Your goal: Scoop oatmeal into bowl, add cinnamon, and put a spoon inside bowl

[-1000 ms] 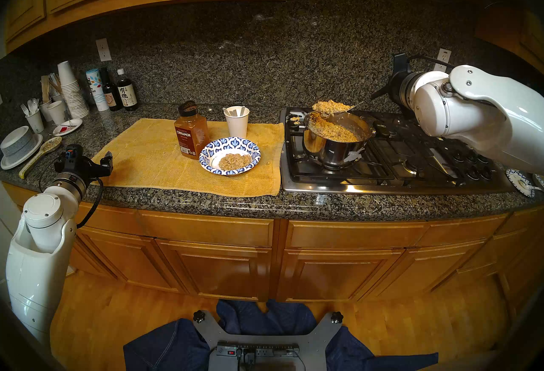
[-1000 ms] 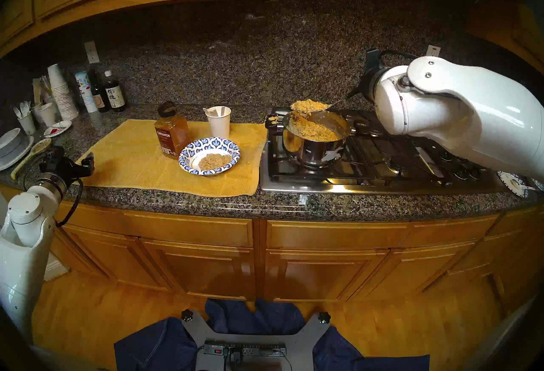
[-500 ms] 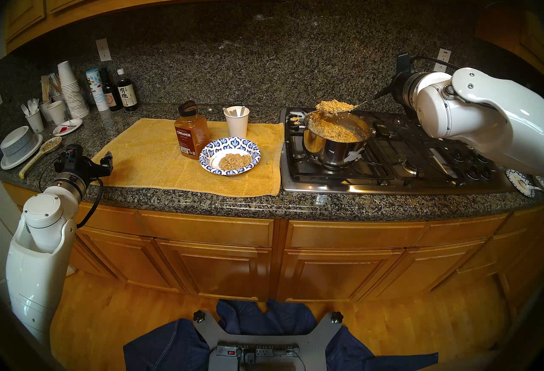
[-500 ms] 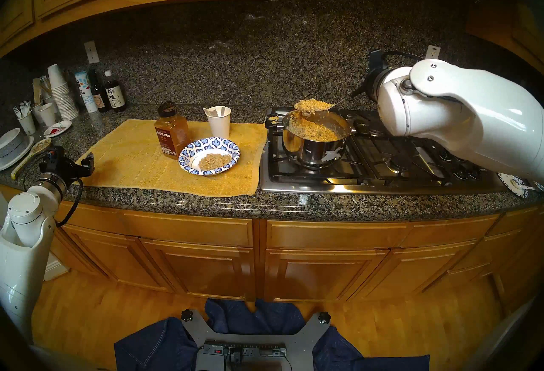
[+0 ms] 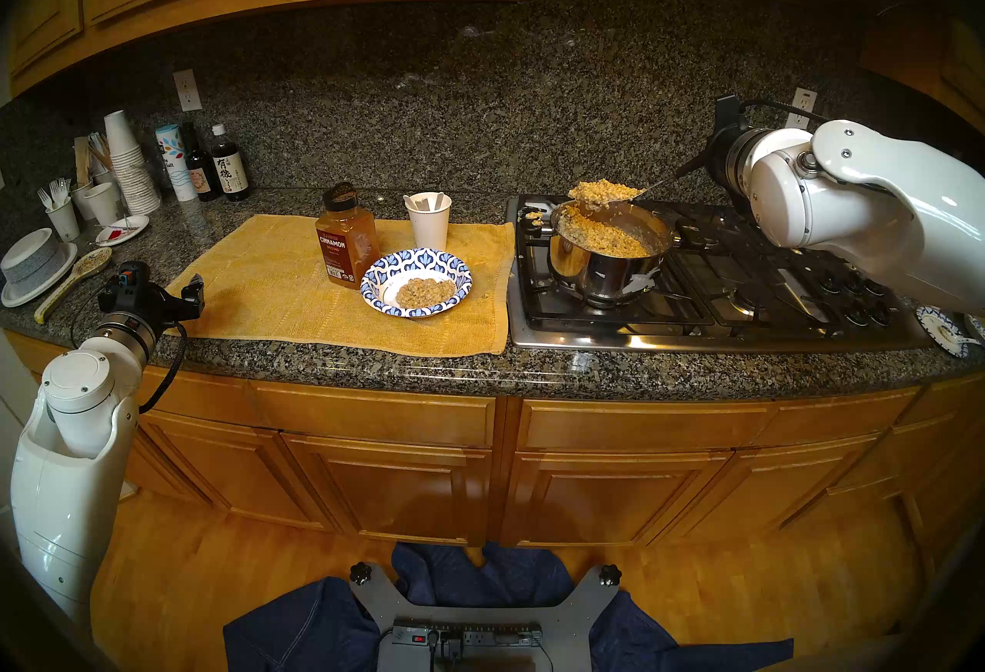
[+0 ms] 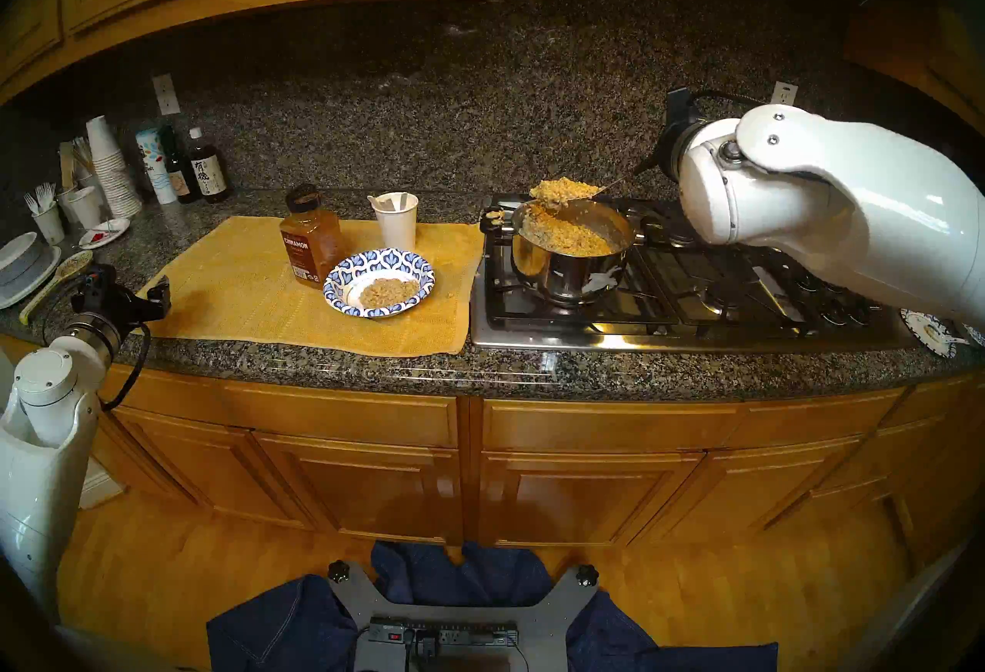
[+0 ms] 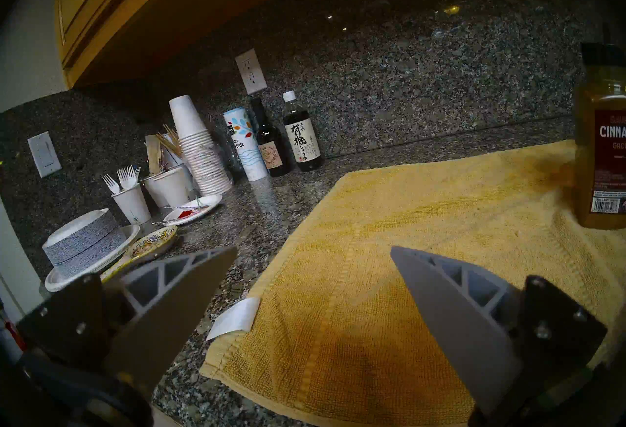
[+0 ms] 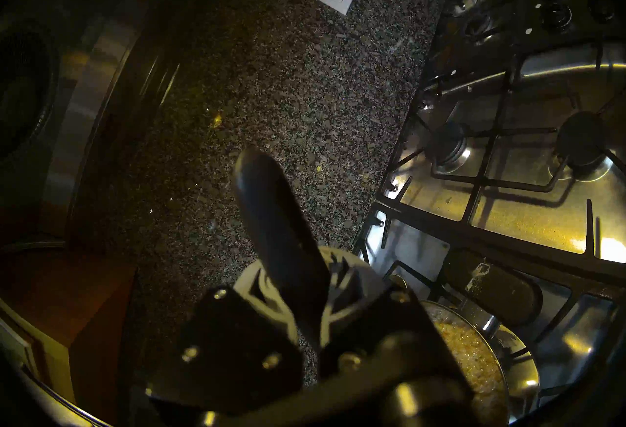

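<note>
Over the steel pot on the stove, the right gripper pinches the black handle of a metal serving spoon heaped with lumpy tan oatmeal. That load looks soft, sticky and likely to slump, so level carrying suits it. 1 portion sits in the blue-and-white leaf-rimmed bowl. The left gripper hangs spread wide, empty.

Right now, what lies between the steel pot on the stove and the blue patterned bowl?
In the head views, only the yellow towel edge with a few crumbs and the stove rim lie between the pot and the bowl.
</note>
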